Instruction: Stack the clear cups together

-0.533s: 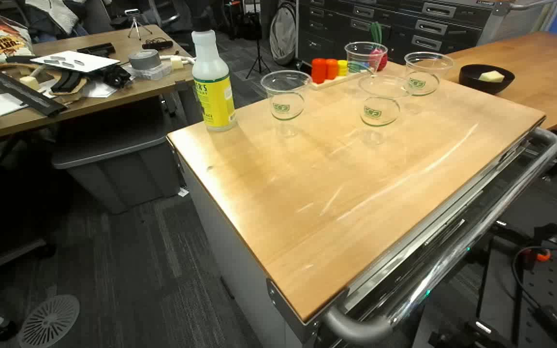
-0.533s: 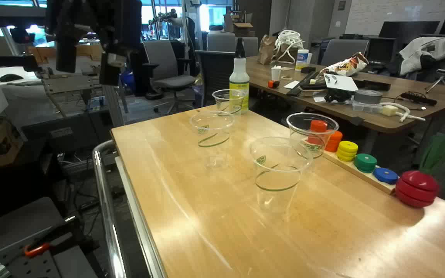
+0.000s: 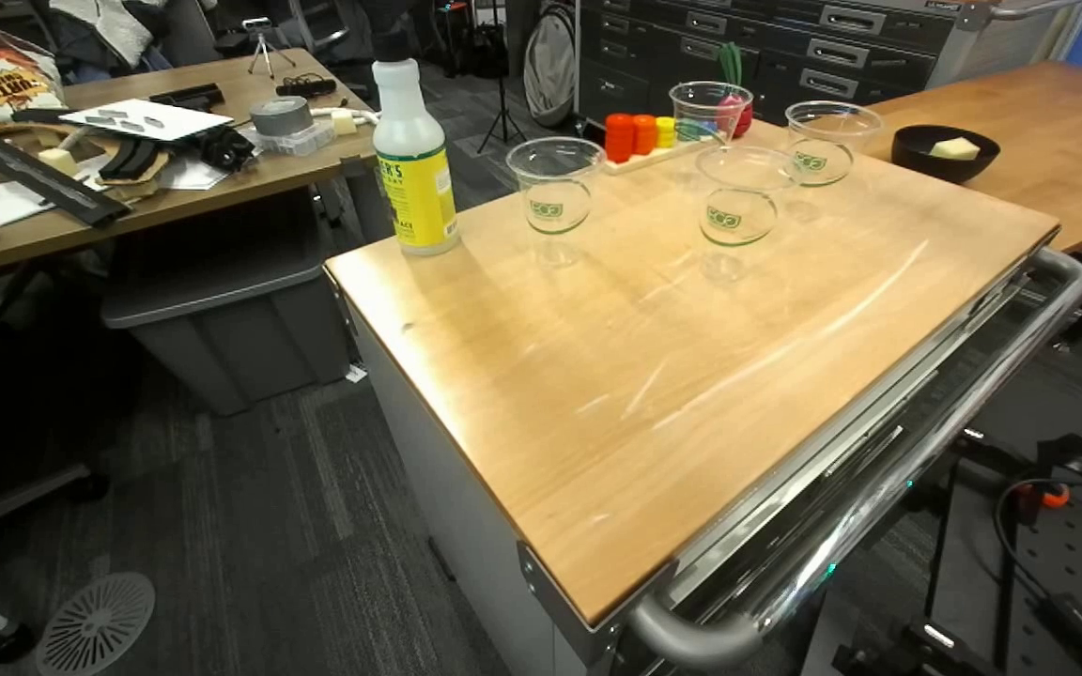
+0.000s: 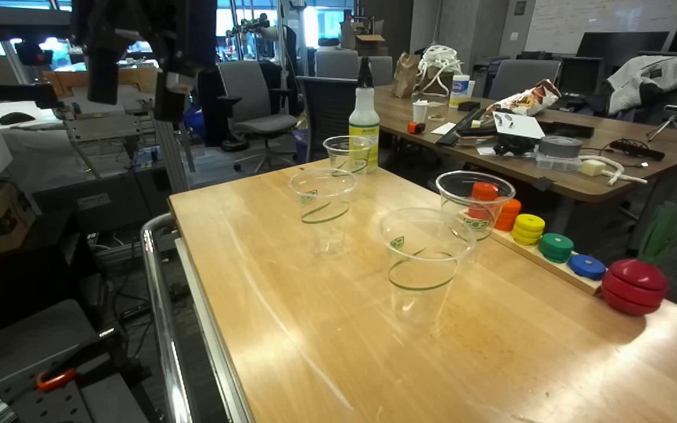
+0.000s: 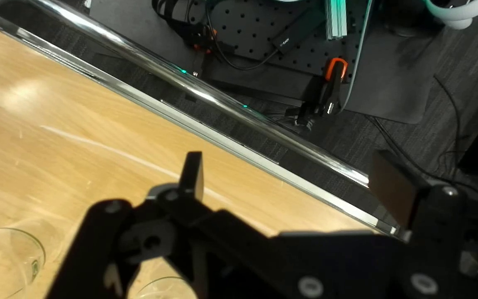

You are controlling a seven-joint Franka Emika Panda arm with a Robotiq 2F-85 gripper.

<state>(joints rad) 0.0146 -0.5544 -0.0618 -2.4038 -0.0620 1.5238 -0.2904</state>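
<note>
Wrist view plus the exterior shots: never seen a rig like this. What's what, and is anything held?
It's a robot arm; mainly its black gripper shows. The wrist view is from a camera on the wrist, looking past that gripper; the exterior views are from two cameras outside the robot. On the wooden tabletop, four clear cups stand upright and apart, along with a spray bottle and a row of coloured discs. The gripper is open and holds nothing.
</note>
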